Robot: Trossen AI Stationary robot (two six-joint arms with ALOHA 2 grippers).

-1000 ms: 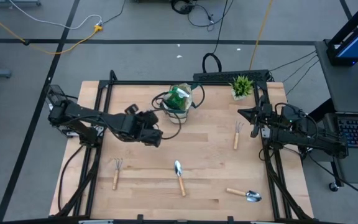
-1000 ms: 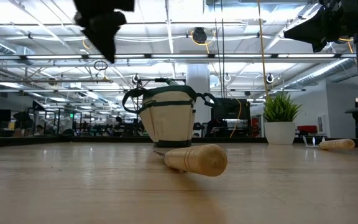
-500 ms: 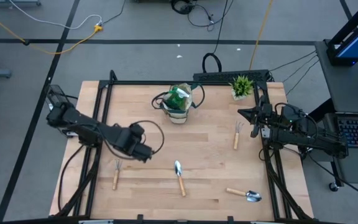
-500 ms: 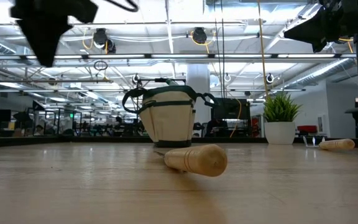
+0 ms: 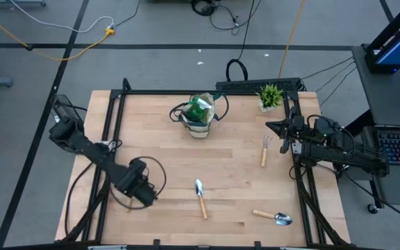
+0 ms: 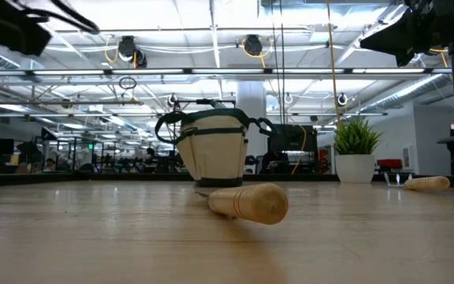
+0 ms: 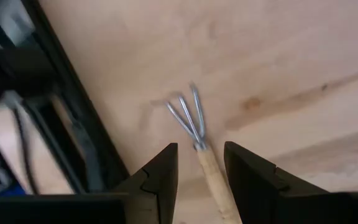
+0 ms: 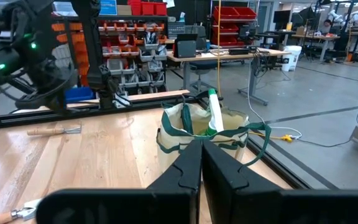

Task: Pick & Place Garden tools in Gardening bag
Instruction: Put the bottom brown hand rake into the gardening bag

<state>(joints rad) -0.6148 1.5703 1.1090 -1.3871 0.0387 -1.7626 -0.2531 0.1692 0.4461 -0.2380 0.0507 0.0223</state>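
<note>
My left gripper [image 7: 201, 149] is open at the table's near left [image 5: 142, 193], over a wooden-handled fork rake [image 7: 191, 121] that lies flat on the table. Its fingers stand on either side of the handle, just behind the tines. My right gripper [image 8: 201, 146] is shut and empty, and waits at the right edge [image 5: 271, 128]. The beige and green gardening bag [image 5: 198, 113] stands upright at the far middle, with green things showing in its mouth [image 8: 214, 112]. A second fork rake [image 5: 264, 150] and two trowels [image 5: 200, 196] [image 5: 275, 217] lie on the table.
A small potted plant [image 5: 269, 96] stands at the far right corner. The table's black frame rail [image 7: 73, 112] runs close beside the rake under my left gripper. In the low view, a trowel's wooden handle [image 6: 251, 203] lies in front of the bag [image 6: 211, 154].
My left gripper has gone from beside the bag toward the table's near left and down, and now stands over the fork rake there. Nothing on the table has moved.
</note>
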